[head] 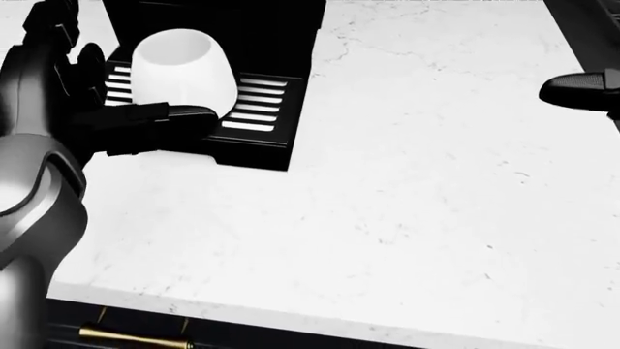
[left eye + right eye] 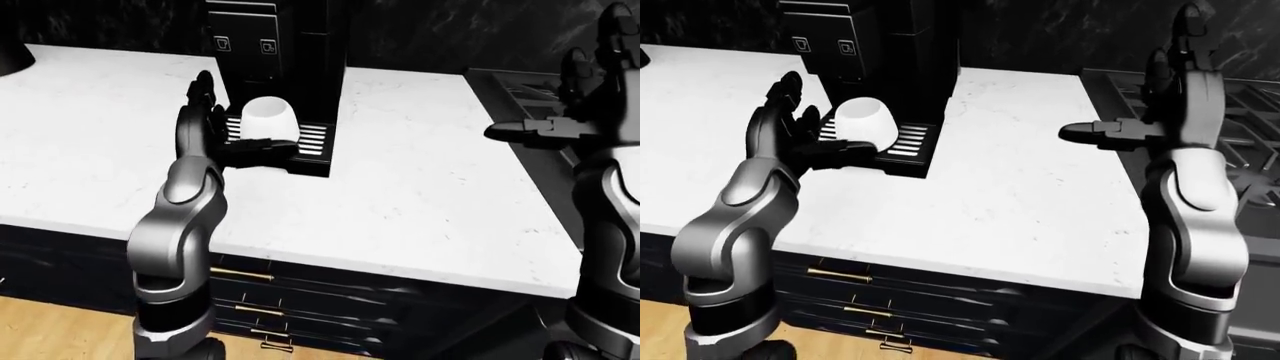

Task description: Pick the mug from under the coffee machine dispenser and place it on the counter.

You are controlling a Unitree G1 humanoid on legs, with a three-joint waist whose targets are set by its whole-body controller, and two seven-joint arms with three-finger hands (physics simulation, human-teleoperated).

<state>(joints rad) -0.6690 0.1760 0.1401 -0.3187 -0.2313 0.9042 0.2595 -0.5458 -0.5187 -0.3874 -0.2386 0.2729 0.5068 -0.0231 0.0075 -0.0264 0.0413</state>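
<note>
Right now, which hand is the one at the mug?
The left hand. Its open fingers flank the white mug on the coffee machine's drip tray. The right hand hangs open over the counter's right end, near the stove.

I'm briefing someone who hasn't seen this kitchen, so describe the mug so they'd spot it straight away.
Find the tall black coffee machine standing on the white counter. At its foot is a black slatted tray, and the mug sits on that tray, upright. It is the only white, rounded thing against the black machine, with the left hand open beside it.
</note>
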